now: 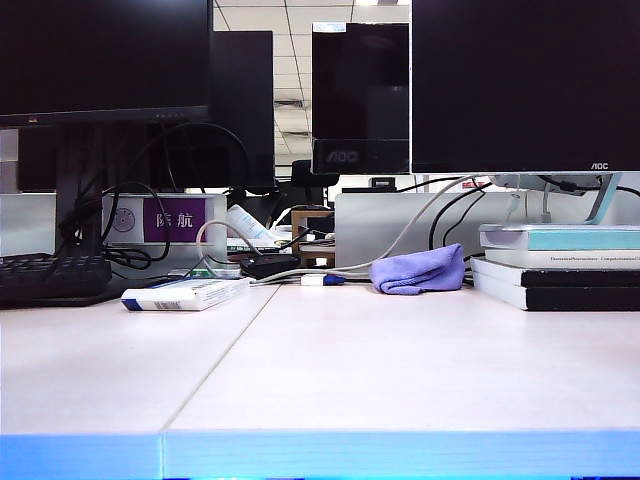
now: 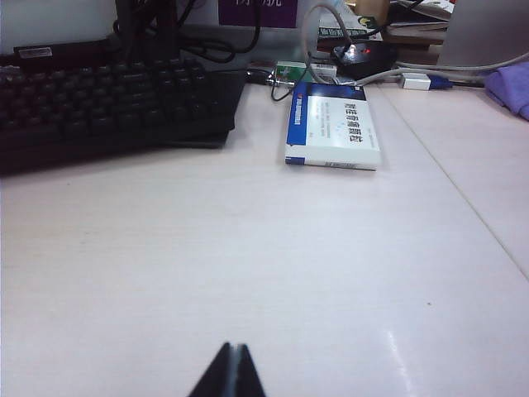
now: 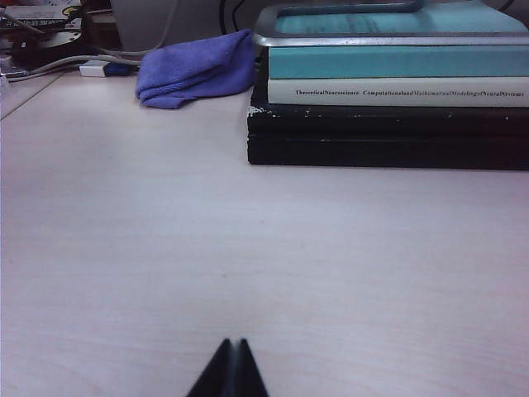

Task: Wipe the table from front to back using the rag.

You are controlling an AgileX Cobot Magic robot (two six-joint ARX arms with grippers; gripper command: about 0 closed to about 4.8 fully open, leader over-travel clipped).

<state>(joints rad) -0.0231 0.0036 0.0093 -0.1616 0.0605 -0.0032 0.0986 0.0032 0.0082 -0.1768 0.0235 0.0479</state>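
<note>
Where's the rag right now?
In the exterior view the rag lies right of centre at the table's back, just left of the book stack.

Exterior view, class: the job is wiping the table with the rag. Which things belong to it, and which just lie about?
Belong: rag; table; left gripper and right gripper, both shut, above the table's near part.

Lying about: keyboard; white-and-blue box; book stack; monitors.

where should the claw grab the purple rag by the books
Probably the rag's raised, bunched top fold, coming down from above and from its free side, away from the stack of books it lies against. The rumpled hump gives soft folds to pinch. Both claws, left and right, are shut and empty, apart from it, over bare table.
</note>
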